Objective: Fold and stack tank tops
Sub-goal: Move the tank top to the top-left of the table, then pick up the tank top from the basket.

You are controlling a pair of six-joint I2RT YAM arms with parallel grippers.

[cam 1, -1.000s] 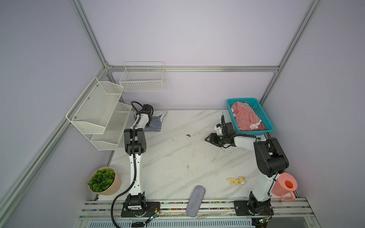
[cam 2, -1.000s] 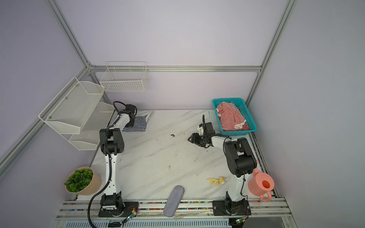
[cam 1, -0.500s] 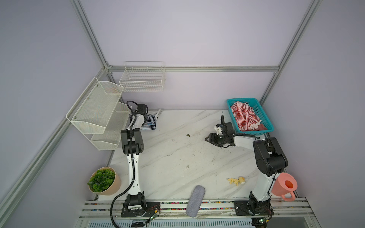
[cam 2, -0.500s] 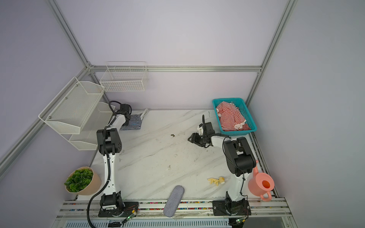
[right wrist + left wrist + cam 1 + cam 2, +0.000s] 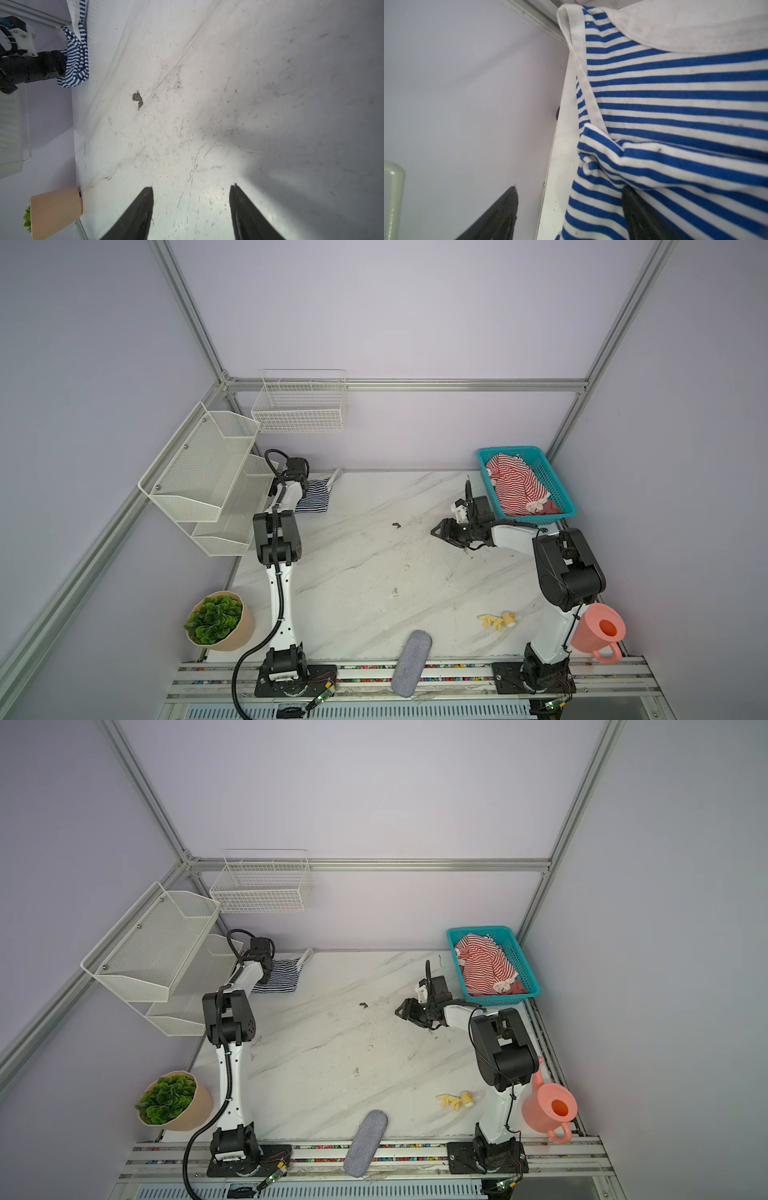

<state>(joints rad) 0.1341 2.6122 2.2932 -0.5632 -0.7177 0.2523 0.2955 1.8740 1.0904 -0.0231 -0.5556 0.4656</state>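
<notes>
Left gripper (image 5: 569, 188) had its fingers spread apart, clamping nothing, with one finger against the bunched navy-and-white striped knit tank top (image 5: 313, 497) at the far left corner of the white marble table (image 5: 374, 572). Right gripper (image 5: 191, 186) was spread wide and empty over bare tabletop. The crumpled red-and-white striped tank top (image 5: 515, 487) lay in the teal plastic basket (image 5: 540, 520) at the far right corner.

Jaws apart, left end effector (image 5: 569, 188) reaches rearward while right end effector (image 5: 191, 187) hovers low.
</notes>
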